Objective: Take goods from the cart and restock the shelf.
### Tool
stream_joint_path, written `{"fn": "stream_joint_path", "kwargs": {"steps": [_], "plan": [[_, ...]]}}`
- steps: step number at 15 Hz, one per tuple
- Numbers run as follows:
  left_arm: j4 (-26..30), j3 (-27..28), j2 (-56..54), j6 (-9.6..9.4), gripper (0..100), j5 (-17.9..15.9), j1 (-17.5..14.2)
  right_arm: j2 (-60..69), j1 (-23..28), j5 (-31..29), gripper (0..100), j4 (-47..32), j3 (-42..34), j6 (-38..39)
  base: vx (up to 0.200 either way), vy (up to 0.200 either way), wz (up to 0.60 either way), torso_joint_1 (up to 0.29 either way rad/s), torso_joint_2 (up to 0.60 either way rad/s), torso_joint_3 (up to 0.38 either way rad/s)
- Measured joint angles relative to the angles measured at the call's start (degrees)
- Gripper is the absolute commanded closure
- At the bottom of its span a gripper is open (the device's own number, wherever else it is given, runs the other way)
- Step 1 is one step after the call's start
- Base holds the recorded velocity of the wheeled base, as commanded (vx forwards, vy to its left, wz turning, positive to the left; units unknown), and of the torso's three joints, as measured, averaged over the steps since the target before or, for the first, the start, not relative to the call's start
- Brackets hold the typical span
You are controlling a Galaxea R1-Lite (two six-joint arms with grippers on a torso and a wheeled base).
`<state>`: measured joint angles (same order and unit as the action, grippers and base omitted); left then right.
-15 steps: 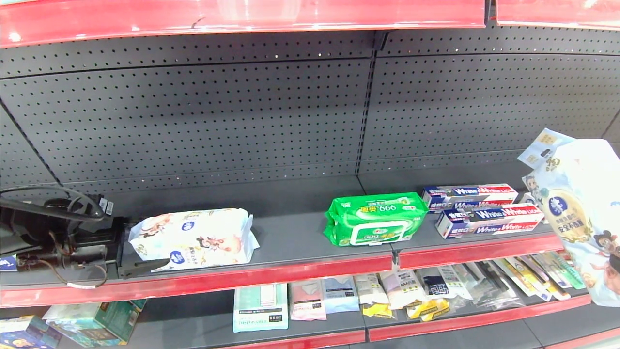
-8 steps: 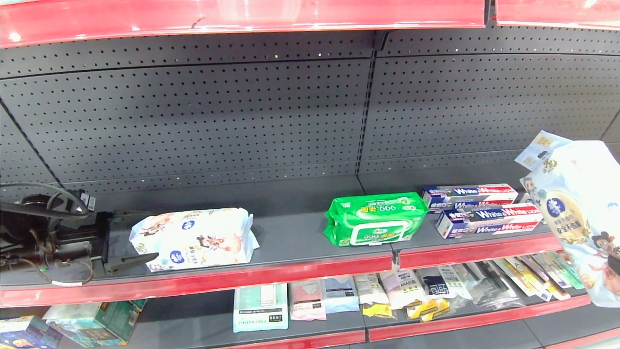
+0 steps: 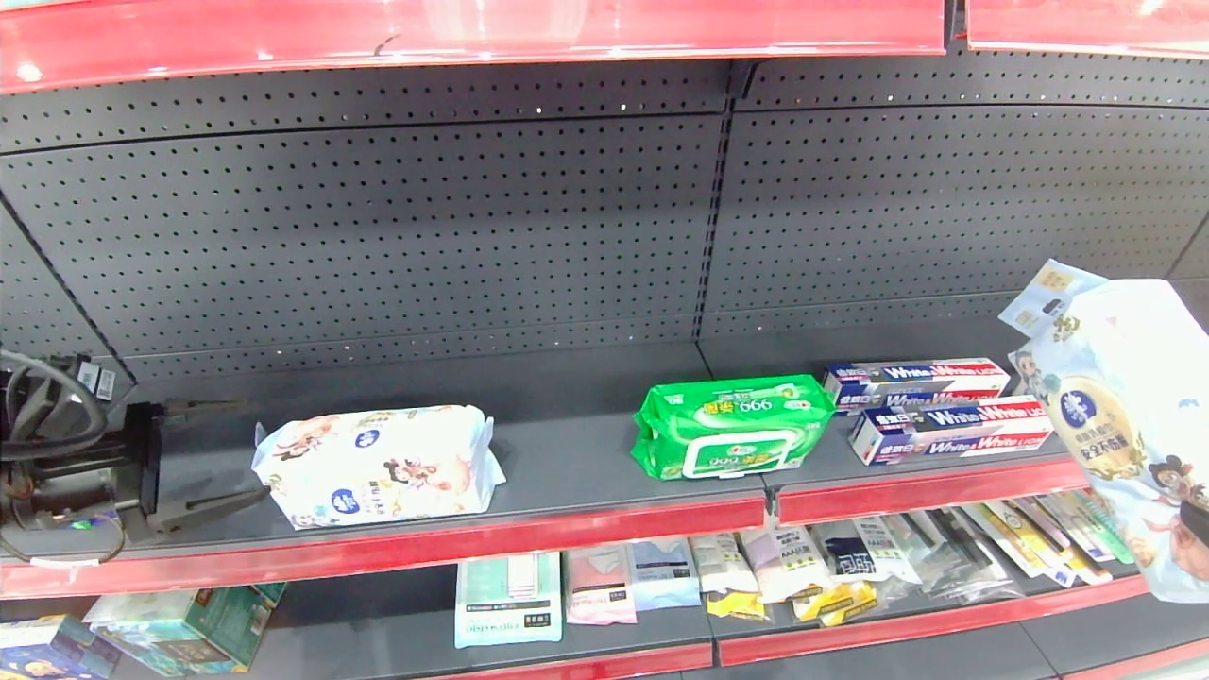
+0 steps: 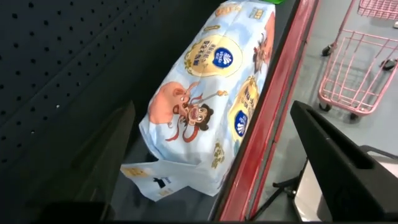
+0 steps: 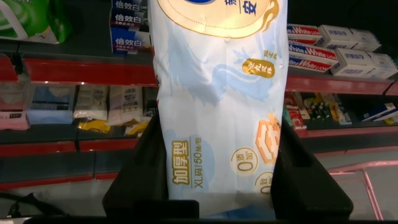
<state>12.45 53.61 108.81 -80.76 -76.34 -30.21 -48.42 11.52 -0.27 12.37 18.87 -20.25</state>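
At the far left the left gripper [image 3: 247, 450] is backing out along the shelf [image 3: 586, 453]: within the last second its dark fingers slide leftward off the white pack [image 3: 378, 465], and now only their tips flank the pack's near end, spread wide with nothing between them. In the left wrist view the fingers stand well clear of the pack's sides, so the release looks complete. The white pack itself does not shift as the arm retreats; it lies flat on the middle shelf, long side along the red front lip. That item reads as stocked, and the left arm seems free to go back for more from the pink cart [image 4: 364, 62] beyond the shelf edge. Further right, the green wipes pack [image 3: 732, 427] and the stacked toothpaste boxes [image 3: 945, 411] sit where they were, with a bare stretch of shelf between the white pack and the green one. At the far right a second pack [image 3: 1124, 416], much like the first, hangs upright in front of the shelf end, sinking slightly over the same second. The right gripper [image 5: 219, 168] is clamped on its lower part from both sides. It is likely the next item to place.
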Motion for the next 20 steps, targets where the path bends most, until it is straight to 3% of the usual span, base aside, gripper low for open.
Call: {"fn": "stream_joint_path", "kwargs": {"steps": [5,7,9,13,17,20], "plan": [[0.0,-8.1,-7.9,-0.04,0,-0.3,-1.8,-0.1,0.0,0.4,100,0.0,-0.3,0.1,0.000,0.000,0.00,0.000,0.00,0.000],[0.8,-11.3,-11.8,1.12,0,-0.2,-3.7,-0.1,0.0,0.5,100,0.0,-0.4,0.1,0.000,0.000,0.00,0.000,0.00,0.000],[1.3,-12.4,-14.5,2.13,0,-0.1,-6.1,-0.4,-0.1,0.6,100,0.0,-0.2,0.3,0.000,0.000,0.00,0.000,0.00,0.000],[1.1,-12.7,-17.7,2.18,0,-0.1,-9.9,-0.7,-0.1,0.6,100,0.1,0.2,0.4,0.000,0.000,0.00,0.000,0.00,0.000],[-2.1,-13.4,-20.4,1.66,0,-0.1,-15.3,-0.8,-0.4,0.6,100,0.1,0.3,0.4,0.000,0.000,0.00,0.000,0.00,0.000],[-3.6,-16.1,-23.7,1.63,0,0.0,-23.1,-0.6,-0.6,0.6,100,0.1,0.2,0.4,0.000,0.000,0.00,0.000,0.00,0.000]]}}
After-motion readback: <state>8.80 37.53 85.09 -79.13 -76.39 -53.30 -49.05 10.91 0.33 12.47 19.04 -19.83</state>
